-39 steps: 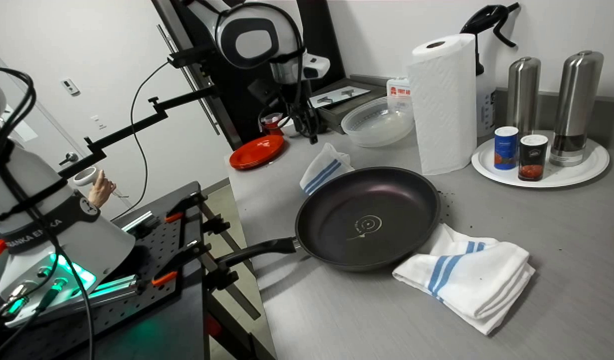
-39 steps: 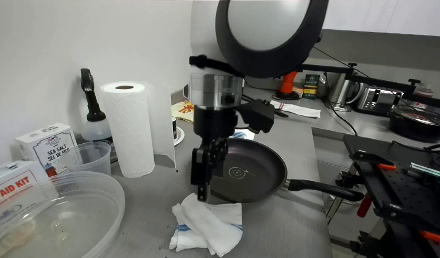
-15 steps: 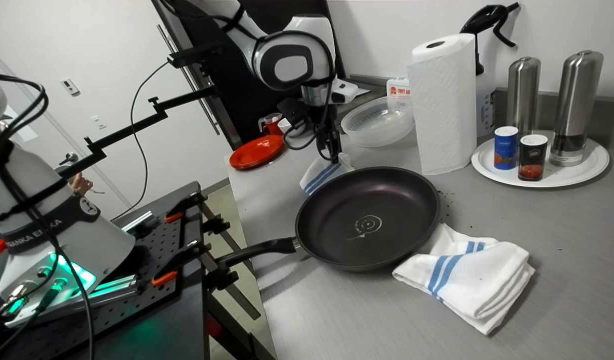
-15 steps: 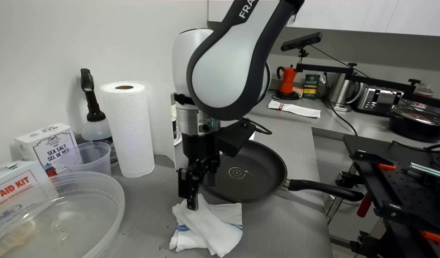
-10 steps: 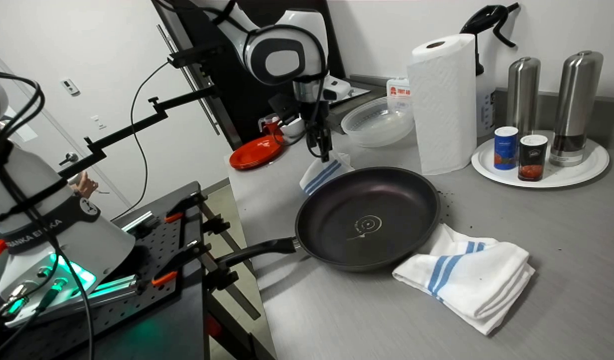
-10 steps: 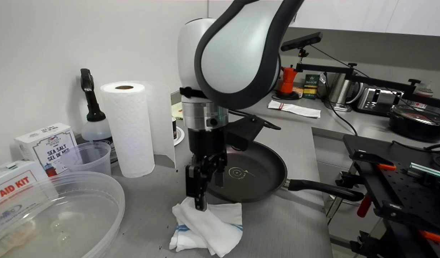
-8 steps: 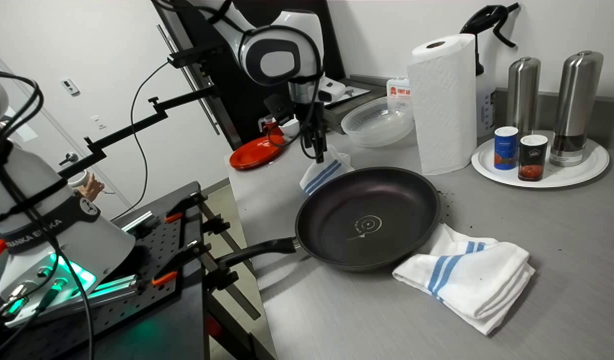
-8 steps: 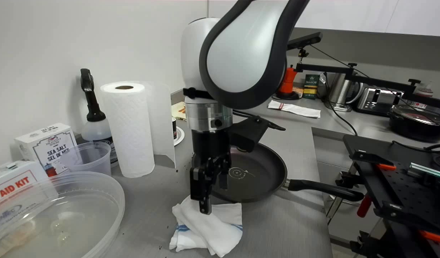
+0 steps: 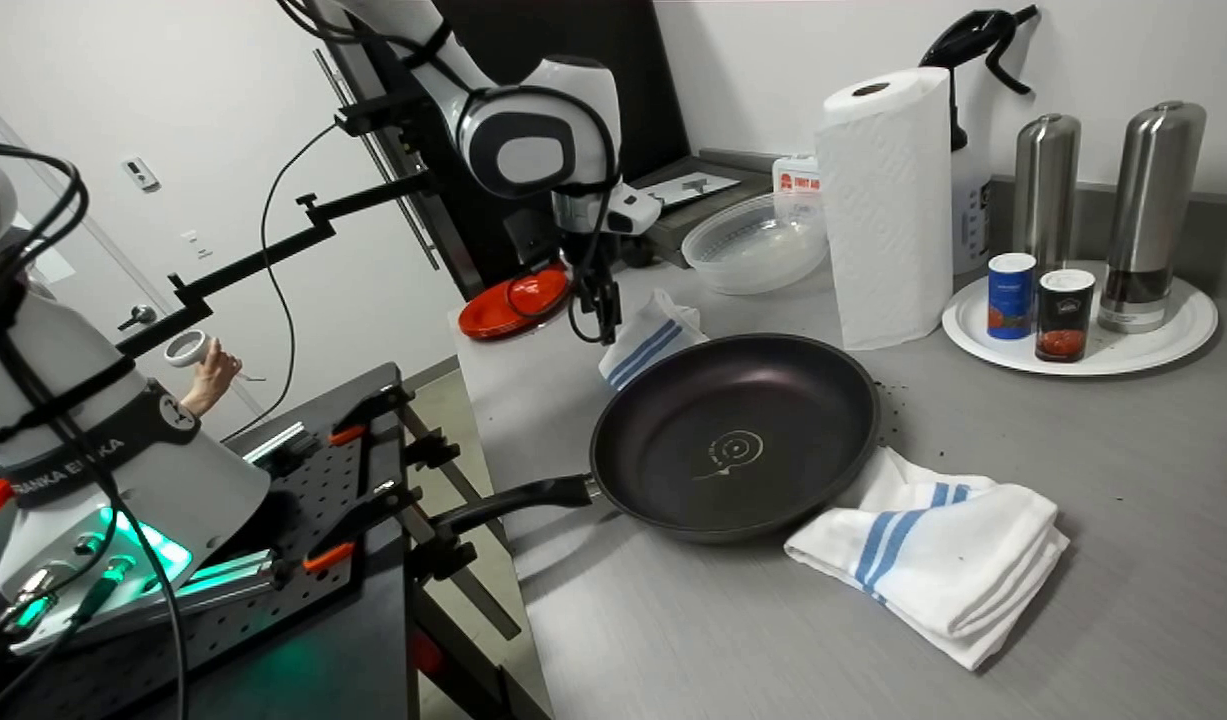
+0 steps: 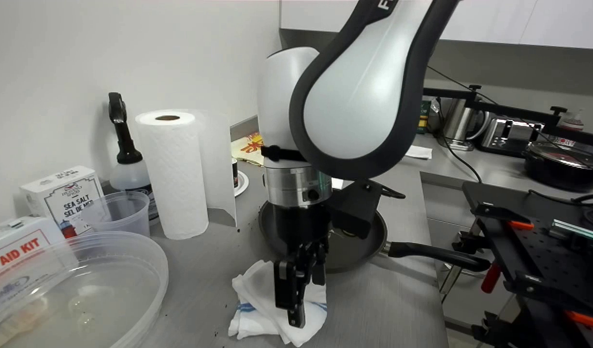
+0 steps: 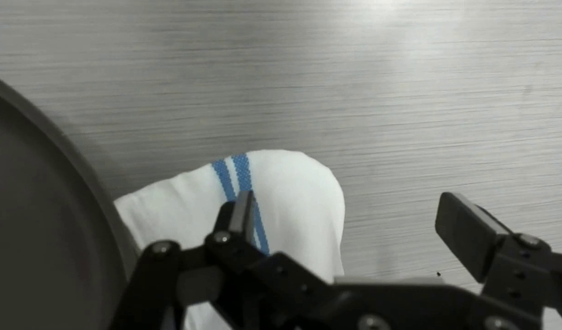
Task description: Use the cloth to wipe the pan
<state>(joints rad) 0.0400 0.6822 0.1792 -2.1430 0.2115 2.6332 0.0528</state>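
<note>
A dark frying pan (image 9: 738, 440) with a black handle lies on the grey counter; it also shows in the wrist view (image 11: 38, 206). A white cloth with blue stripes (image 9: 653, 345) lies folded against the pan's rim, also seen in an exterior view (image 10: 257, 292) and in the wrist view (image 11: 299, 192). A second such cloth (image 9: 953, 560) lies at the pan's opposite side. My gripper (image 9: 605, 325) is open and empty, above the first cloth near its edge. In the wrist view (image 11: 347, 206) one finger overlaps the cloth's stripes and the other is over bare counter.
Red plates (image 9: 508, 305) lie near the gripper. A clear plastic container (image 10: 151, 299) and a paper towel roll (image 10: 173, 179) stand along the wall side. A white plate (image 9: 1188, 325) holds grinders and spice jars. The pan handle (image 10: 436, 252) reaches past the counter edge.
The gripper has come down over the cloth since the oldest frames. More recently it has shifted across the cloth, leftward in one view and rightward and lower in another. Cloths and pan have not moved.
</note>
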